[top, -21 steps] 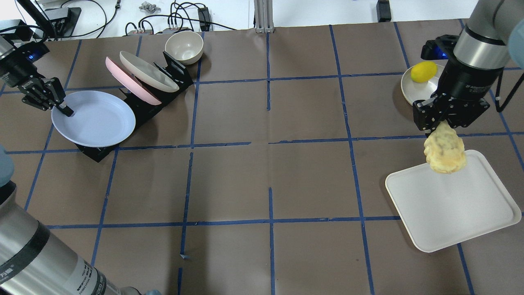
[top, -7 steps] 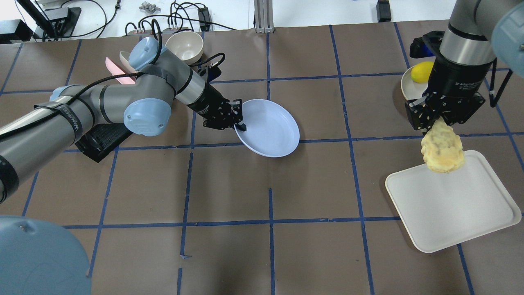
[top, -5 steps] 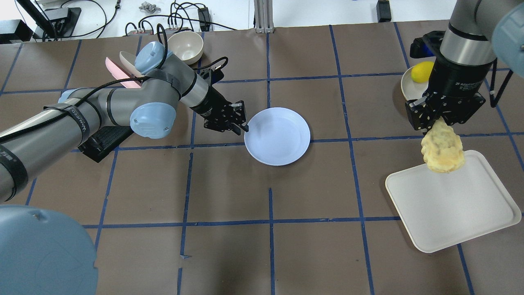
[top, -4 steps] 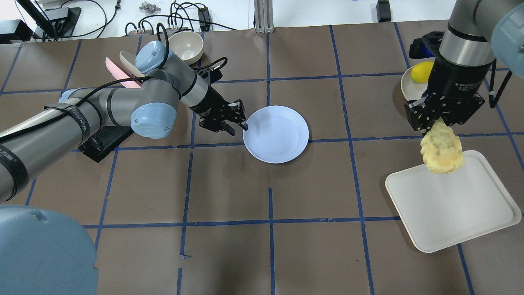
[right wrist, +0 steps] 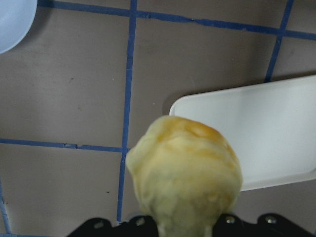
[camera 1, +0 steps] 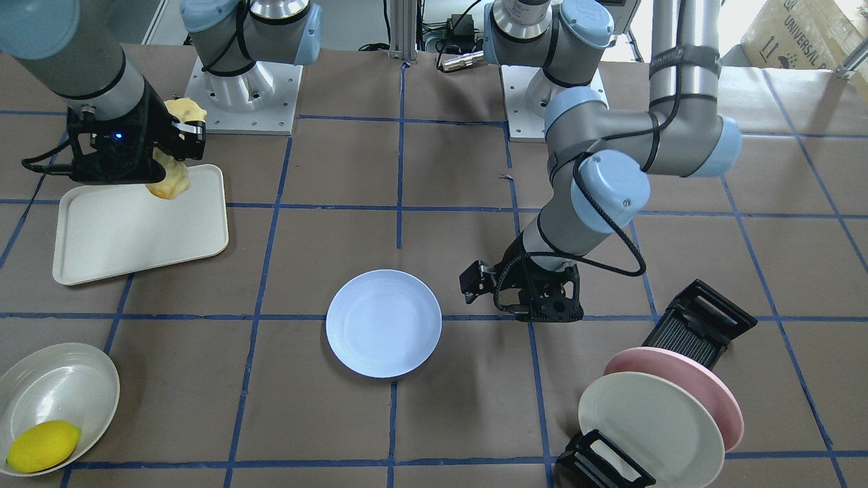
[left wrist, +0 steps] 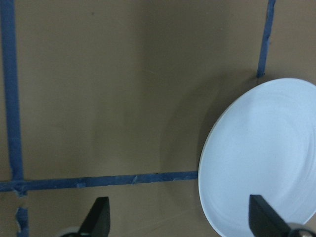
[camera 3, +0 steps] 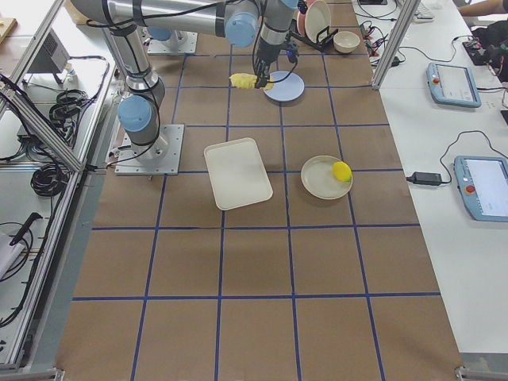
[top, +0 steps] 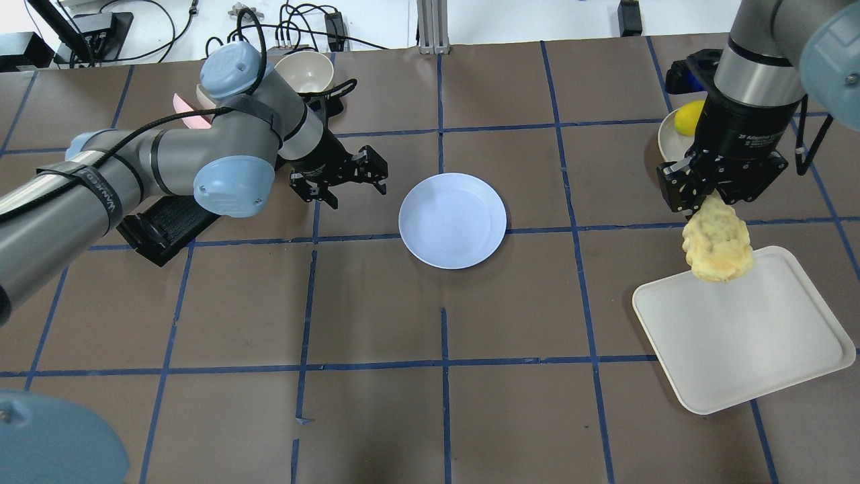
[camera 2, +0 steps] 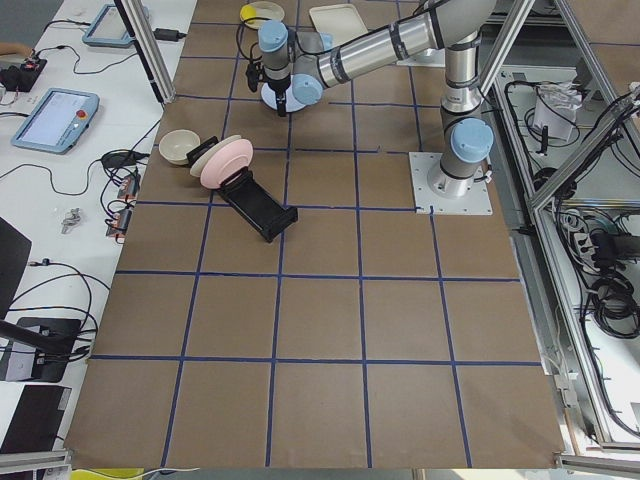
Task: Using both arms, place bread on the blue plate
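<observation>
The blue plate (top: 452, 220) lies flat on the brown table near the middle; it also shows in the front view (camera 1: 383, 322) and at the right of the left wrist view (left wrist: 261, 158). My left gripper (top: 353, 185) is open and empty, a little to the plate's left and apart from it; its fingers (left wrist: 98, 219) stand wide. My right gripper (top: 712, 202) is shut on the bread (top: 717, 247), which hangs from it above the far corner of the white tray (top: 742, 329). The bread shows in the lower middle of the right wrist view (right wrist: 185, 168).
A black rack (camera 1: 698, 325) holds a pink plate (camera 1: 685, 379) and a cream plate (camera 1: 644, 420). A cream bowl (top: 304, 70) stands behind it. A lemon (camera 1: 42, 445) lies in a shallow dish (camera 1: 57, 386) beside the right arm.
My left gripper carried the blue plate from the rack to the table's middle, let it go, opened and drew back left. The right gripper with the bread shifted slightly left.
</observation>
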Available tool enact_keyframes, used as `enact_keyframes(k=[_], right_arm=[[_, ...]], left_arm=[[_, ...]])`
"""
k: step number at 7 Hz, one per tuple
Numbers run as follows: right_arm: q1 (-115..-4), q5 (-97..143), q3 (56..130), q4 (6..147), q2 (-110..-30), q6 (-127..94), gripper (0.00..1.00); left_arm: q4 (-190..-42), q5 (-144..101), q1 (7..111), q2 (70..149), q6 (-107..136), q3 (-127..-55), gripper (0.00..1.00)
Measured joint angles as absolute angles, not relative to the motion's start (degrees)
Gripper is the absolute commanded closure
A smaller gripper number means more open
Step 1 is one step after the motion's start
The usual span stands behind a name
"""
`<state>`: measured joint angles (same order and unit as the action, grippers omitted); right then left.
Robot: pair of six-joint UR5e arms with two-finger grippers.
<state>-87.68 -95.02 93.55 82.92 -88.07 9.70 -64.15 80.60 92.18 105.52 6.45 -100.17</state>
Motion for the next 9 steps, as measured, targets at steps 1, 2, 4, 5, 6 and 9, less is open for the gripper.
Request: enact_keyframes(k=[1, 2, 4, 5, 6, 9], right_arm=[[-92.74, -94.32, 93.02, 85.58, -86.32, 6.46, 0.81], [-97.42, -92.72, 92.64, 89.03, -83.63, 2.66, 0.81], [-103.62, -89.88, 91.5, 99.72, -74.67, -2.51, 0.8], [-105.32, -89.43, 89.56, 103.54, -69.79, -3.7, 0.8], [-106.8, -89.26, 86.52, 105.41, -65.12, -5.41, 0.8], [-110.34, -90.61, 77.17, 106.79, -53.11, -9.15, 0.13]], left_arm=[[-68.88, 85.1, 90.77, 101.52, 3.22, -99.95, 0.0], [-73.33, 87.57, 89.05, 97.76, 0.05, -99.81, 0.0], [-79.87, 89.97, 87.17, 91.0, -2.01, -99.71, 0.0], [-82.03, 91.94, 86.98, 88.88, -2.2, -99.69, 0.0], [-83.83, 93.15, 86.81, 87.53, -2.24, -99.28, 0.0], [-90.53, 93.97, 86.6, 88.88, -2.22, -93.08, 0.0]])
